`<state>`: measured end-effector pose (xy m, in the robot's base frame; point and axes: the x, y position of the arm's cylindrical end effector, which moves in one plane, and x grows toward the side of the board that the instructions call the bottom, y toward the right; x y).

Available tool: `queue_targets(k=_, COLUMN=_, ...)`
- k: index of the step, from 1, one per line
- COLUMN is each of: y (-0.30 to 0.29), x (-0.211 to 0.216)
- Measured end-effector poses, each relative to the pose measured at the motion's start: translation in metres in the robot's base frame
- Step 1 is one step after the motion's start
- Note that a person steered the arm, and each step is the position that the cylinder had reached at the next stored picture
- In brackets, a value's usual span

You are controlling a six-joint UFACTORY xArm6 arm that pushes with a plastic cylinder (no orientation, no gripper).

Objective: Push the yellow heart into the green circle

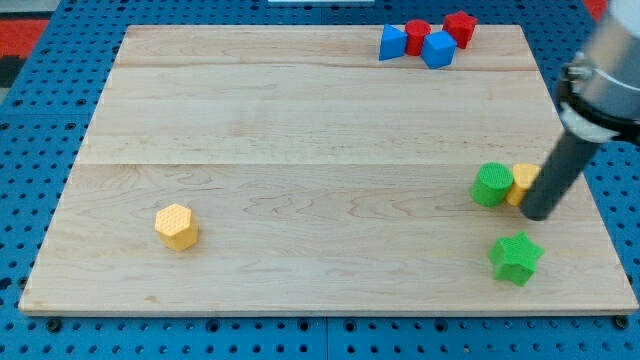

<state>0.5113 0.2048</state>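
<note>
The small yellow heart block (521, 183) sits at the board's right, touching the green circle block (490, 185) on its left, with my tip (537, 214), a bare jawless rod holding nothing, against its right, so the push looks nearly finished, needing only a slight leftward nudge.

Yellow heart (522, 182) near surface's right edge partly hidden behind rod, shape unreadable. My tip (536, 214) partly blurred. Arm cut off by view's right and top edges. Red blocks (417, 35) at top edge partly hidden behind blue ones (437, 49).
</note>
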Motion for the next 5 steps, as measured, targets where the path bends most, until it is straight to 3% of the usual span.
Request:
queue_targets(k=1, y=0.002, x=0.006)
queue_targets(k=2, y=0.087, x=0.011)
queue_targets(k=3, y=0.134, x=0.056)
queue_targets(k=4, y=0.111, x=0.106)
queue_targets(k=5, y=0.057, x=0.097)
